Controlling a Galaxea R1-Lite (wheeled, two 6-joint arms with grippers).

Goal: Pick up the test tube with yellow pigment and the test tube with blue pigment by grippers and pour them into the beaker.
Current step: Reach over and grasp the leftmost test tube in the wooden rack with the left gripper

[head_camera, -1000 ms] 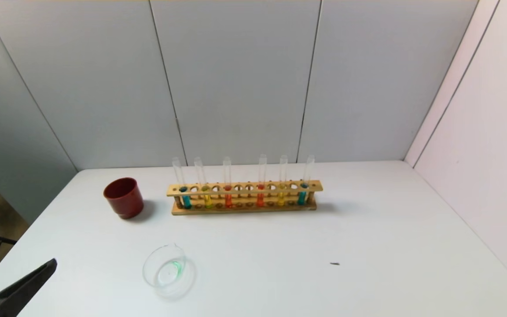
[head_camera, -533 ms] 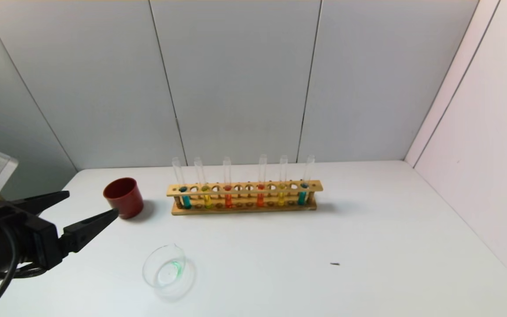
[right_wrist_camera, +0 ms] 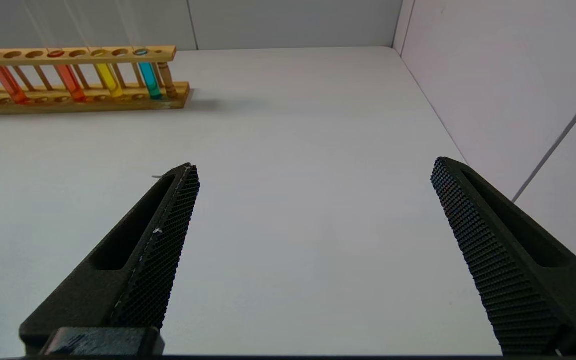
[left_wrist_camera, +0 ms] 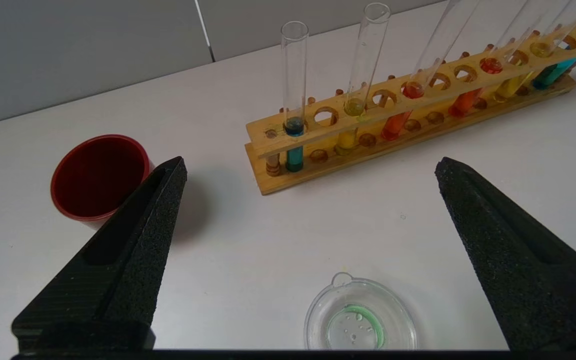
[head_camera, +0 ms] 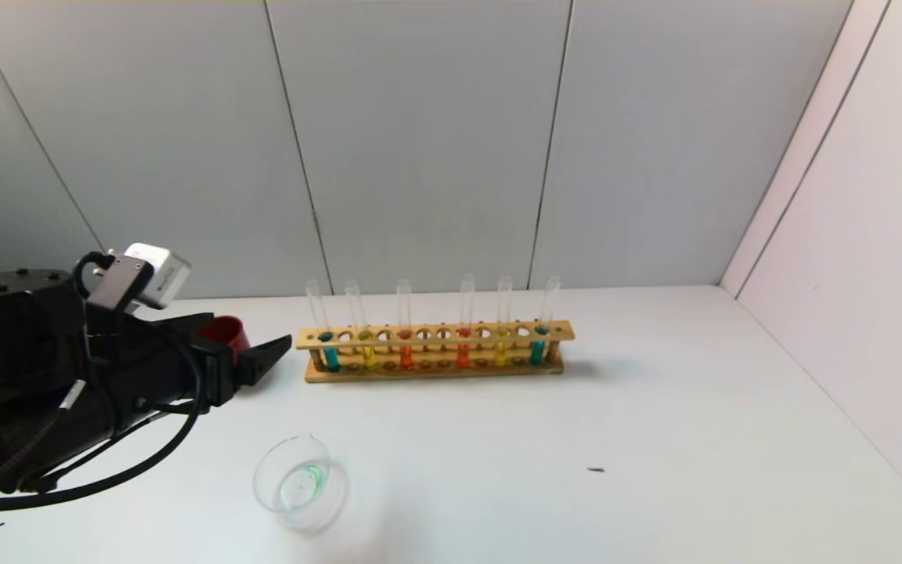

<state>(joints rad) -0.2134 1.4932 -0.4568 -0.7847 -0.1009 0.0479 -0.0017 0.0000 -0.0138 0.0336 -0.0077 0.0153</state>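
A wooden rack [head_camera: 435, 335] holds several upright test tubes. A blue tube [head_camera: 331, 357] stands at its left end with a yellow tube [head_camera: 370, 357] beside it. A second yellow tube [head_camera: 500, 354] and a teal-blue tube [head_camera: 537, 351] stand at its right end. The clear beaker [head_camera: 300, 483] sits nearer me and holds a green trace. My left gripper [head_camera: 251, 329] is open and empty, raised left of the rack. In the left wrist view the left gripper [left_wrist_camera: 310, 161] faces the blue tube [left_wrist_camera: 294, 150], the yellow tube [left_wrist_camera: 346, 140] and the beaker [left_wrist_camera: 360, 322]. My right gripper [right_wrist_camera: 314, 162] is open and empty, out of the head view.
A dark red cup [head_camera: 224, 329] stands left of the rack, partly hidden behind my left gripper. Two orange-red tubes [head_camera: 406, 354] fill the rack's middle. A small dark speck [head_camera: 595, 469] lies on the white table. Grey walls close the back and right side.
My left arm has lowered and swung right and forward, from the table's left front corner to in front of the red cup, near the rack's left end. Its jaws stay open.
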